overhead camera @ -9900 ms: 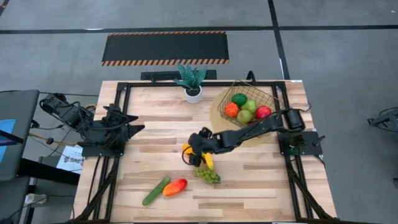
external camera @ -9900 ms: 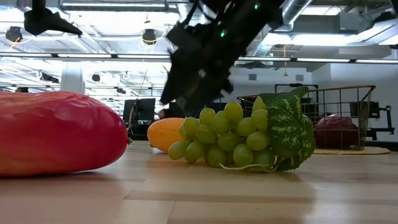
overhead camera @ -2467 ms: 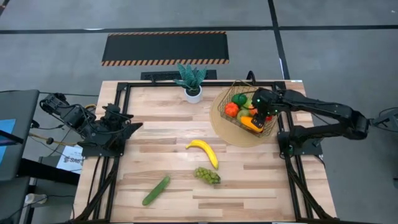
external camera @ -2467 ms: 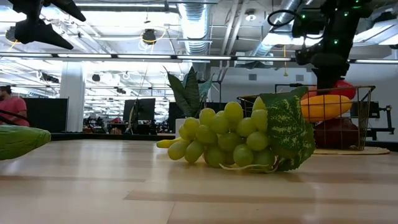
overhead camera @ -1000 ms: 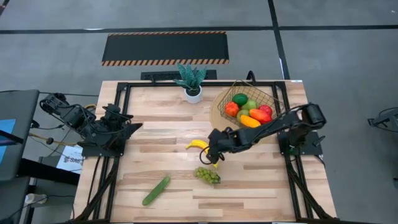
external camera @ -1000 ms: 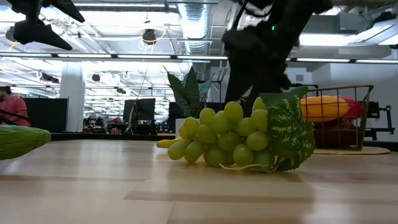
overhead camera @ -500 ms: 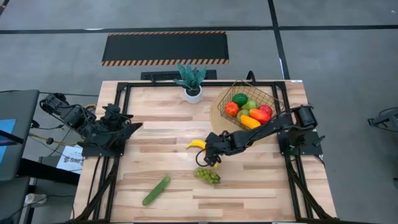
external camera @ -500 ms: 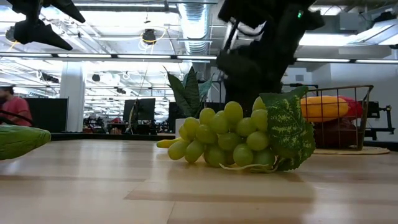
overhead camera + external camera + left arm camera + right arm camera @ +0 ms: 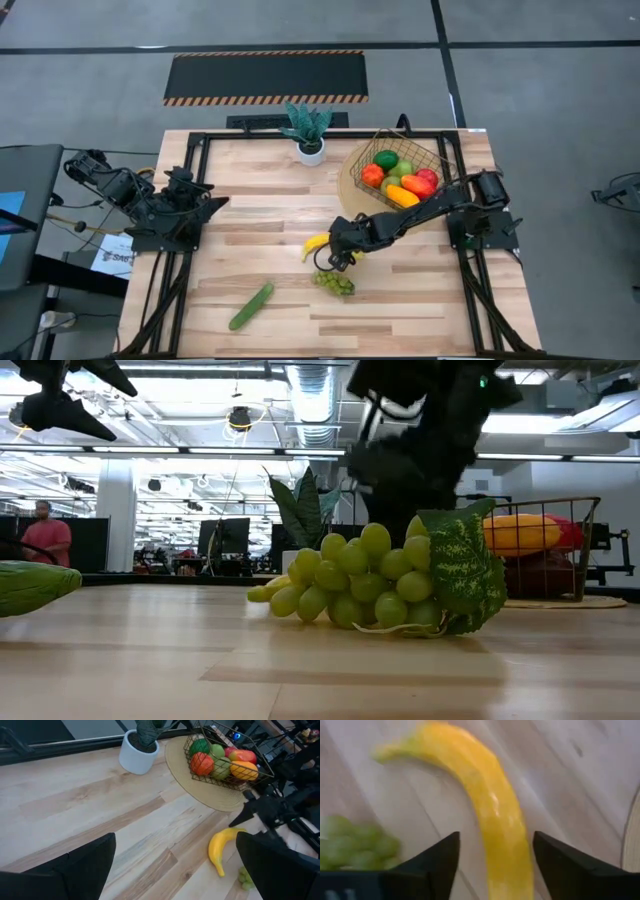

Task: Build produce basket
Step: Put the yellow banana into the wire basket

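The jaws of the right gripper (image 9: 338,256) stand apart on either side of the curved yellow toy banana (image 9: 318,243), which lies flat on the pale wooden-plank table (image 9: 250,215) near its middle; in the right wrist view the banana (image 9: 492,820) runs between the two dark fingers (image 9: 431,859), and whether they touch it cannot be told. The left gripper (image 9: 215,207) waits at the table's left edge, its jaws spread wide.

Just beside the banana, on the near side, lies the bunch of light green toy grapes (image 9: 335,283) with a dark green leaf. In the low view the grapes (image 9: 370,585) fill the foreground and hide most of the banana, leaving only its tip showing. A long green toy cucumber (image 9: 251,306) lies well apart toward the near left.

At the far right stands the gold-coloured square wire-mesh basket (image 9: 432,157) on a round tan woven mat (image 9: 352,192). It holds a round orange, a dark green lime, a pale green pear, a red apple, a yellow-orange pepper and an orange-red one. A spiky green plant in a white pot (image 9: 309,133) stands at the far edge, left of the basket.
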